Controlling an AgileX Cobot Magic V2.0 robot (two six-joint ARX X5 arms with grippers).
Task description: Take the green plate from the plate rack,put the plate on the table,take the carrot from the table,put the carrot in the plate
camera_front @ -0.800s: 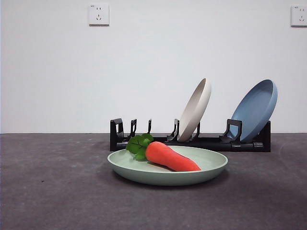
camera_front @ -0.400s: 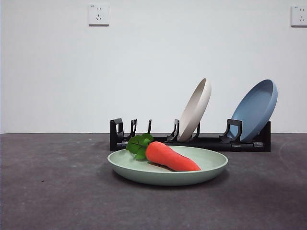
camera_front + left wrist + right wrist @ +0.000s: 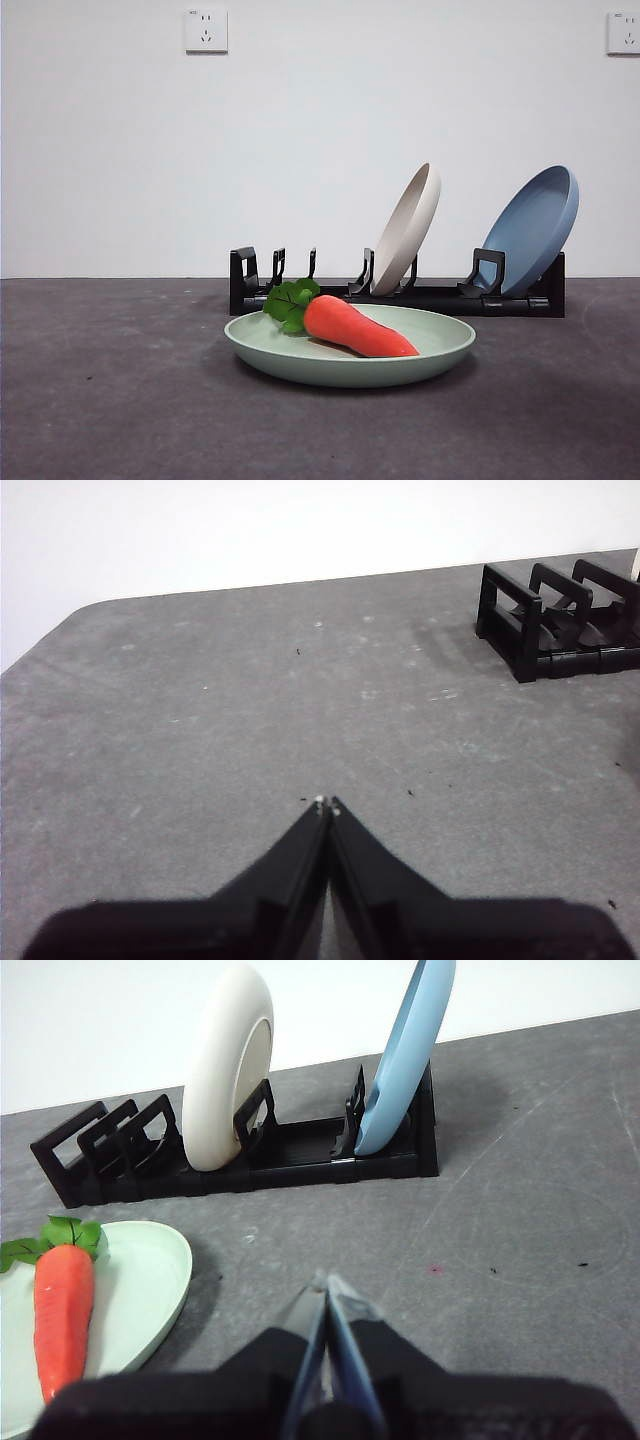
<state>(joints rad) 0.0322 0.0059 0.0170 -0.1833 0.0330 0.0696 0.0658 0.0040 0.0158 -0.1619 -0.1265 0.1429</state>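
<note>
Left tool point(image 3: 325, 805): clenched, jaw tips meeting, grasping nothing. It hangs over bare counter point(image 3: 250, 700), with only the empty end of the plate rack point(image 3: 560, 620) in its view, near the counter's far edge. I judge it parked clear of the work.

Right tool point(image 3: 325, 1285): likewise clenched on nothing, tips together. It hovers above open counter between the green plate point(image 3: 140, 1290) and the rack, touching neither. Neither tool shows in the front view, so both sit high or off to the sides.

Outward from the right tool: the green plate lies flat on the counter just in front of the rack's empty slots, apart from it. The carrot point(image 3: 355, 327) lies on its side inside the plate, leaves toward the rim at the rack's empty end, tip pointing across the plate floor. The raised rim should keep it from rolling off.

Plate rack: runs along the back of the counter. A beige plate point(image 3: 405, 230) leans upright in a middle slot; a blue plate point(image 3: 530, 228) leans in the end slot. The prongs hold both tilted the same way. The slots at the other end stand empty, presumably where the green plate belonged.

Judgement: plate is down, carrot is in it, both tools are released from the load. Task appears complete; nothing left to grasp.
</note>
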